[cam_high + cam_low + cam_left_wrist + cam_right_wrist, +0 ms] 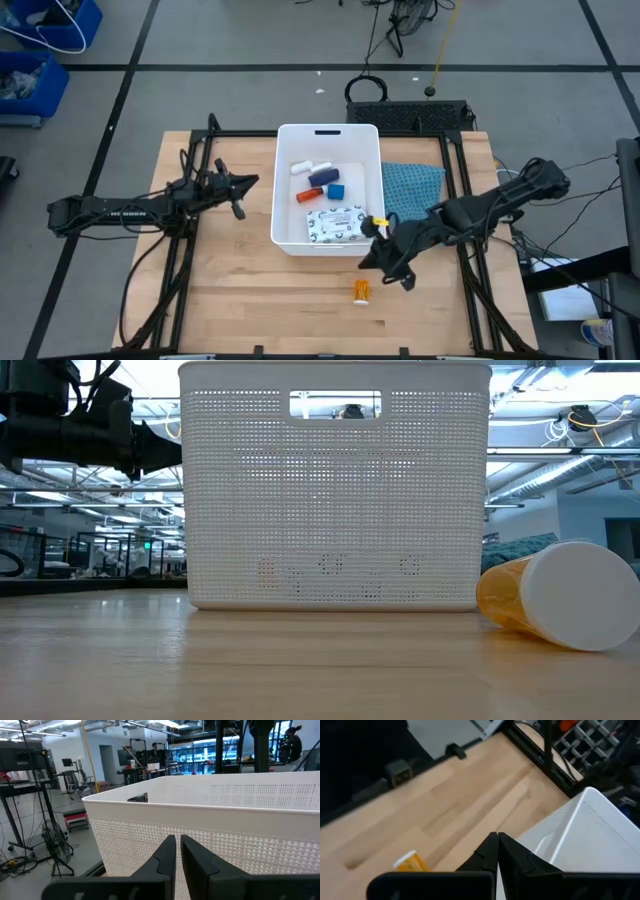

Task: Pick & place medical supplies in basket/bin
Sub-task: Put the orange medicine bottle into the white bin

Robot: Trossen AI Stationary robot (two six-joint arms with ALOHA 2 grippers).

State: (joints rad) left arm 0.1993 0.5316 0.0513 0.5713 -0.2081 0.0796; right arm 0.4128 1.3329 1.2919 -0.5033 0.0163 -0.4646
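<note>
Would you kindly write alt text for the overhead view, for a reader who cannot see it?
A white basket on a wooden table holds several small medical supplies, while an orange bottle lies on the table outside it. The left gripper is beside the basket's left wall, the right gripper near its front right corner, by a teal cloth.

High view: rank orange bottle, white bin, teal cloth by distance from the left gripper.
From the left gripper:
1. White bin, right beside it, mid-table.
2. Orange bottle, on the table's front part.
3. Teal cloth, beyond the bin's far side.
</note>
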